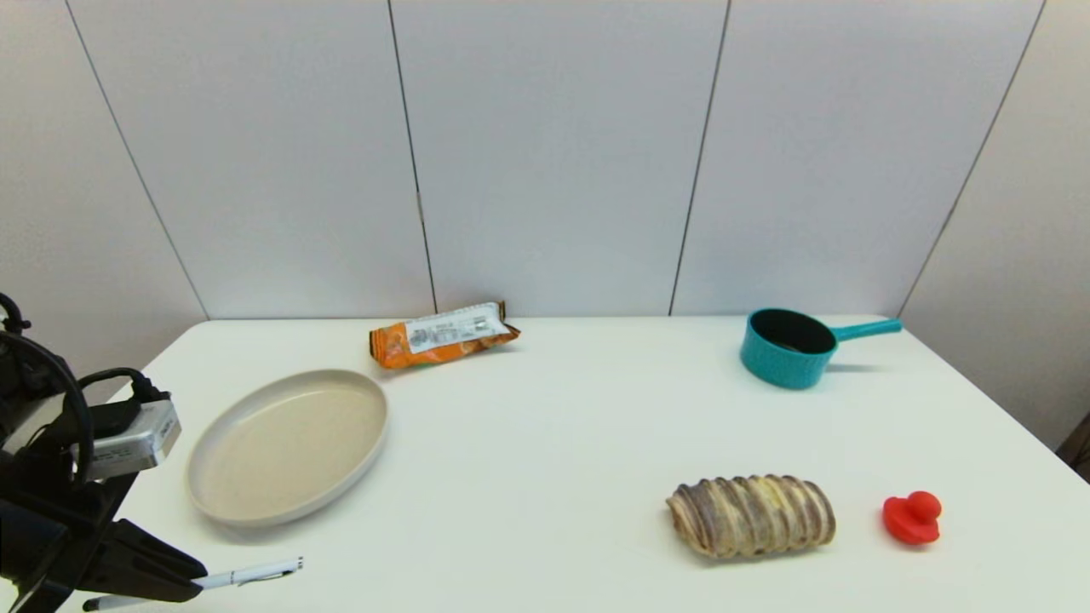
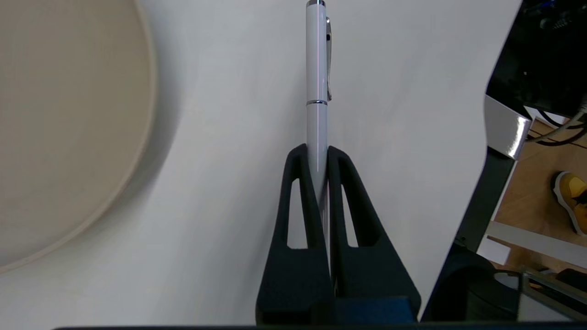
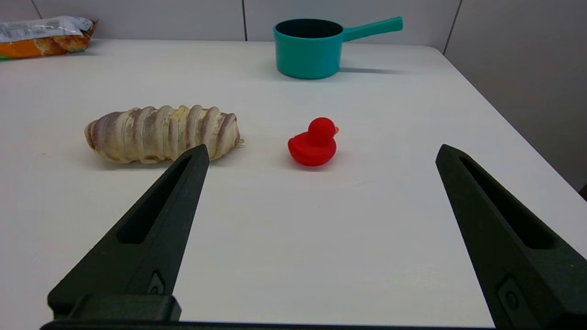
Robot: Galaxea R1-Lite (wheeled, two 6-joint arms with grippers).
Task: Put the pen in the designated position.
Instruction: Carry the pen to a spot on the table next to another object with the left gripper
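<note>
At the near left corner of the white table (image 1: pixel 545 443), the left gripper (image 1: pixel 192 583) is squeezed tight on the pen (image 1: pixel 251 575). The two black fingers (image 2: pixel 298 192) press the pen's thin white body from both sides. The pen lies low and almost flat, right at the table top, but I cannot tell if it touches. Its end with the little clip (image 2: pixel 328 59) sticks out past the fingertips toward the middle of the table. A bit of its other end peeks out behind the gripper, near the table's front edge.

Just beside the pen, a little farther back, sits a big cream plate (image 1: pixel 288 446). The pen is not on the plate; it is close to the plate's near rim.

The right gripper (image 3: pixel 321 153) is low over the right side of the table. Its fingers are spread wide and hold nothing. In front of it sit a red toy duck (image 3: pixel 313 143) and a long stripy bread roll (image 3: pixel 163 134), side by side but not touching.

At the back of the table, near the wall, there is an orange snack bag (image 1: pixel 443 334) on the left and a teal pot (image 1: pixel 788 347) with a long handle on the right.
</note>
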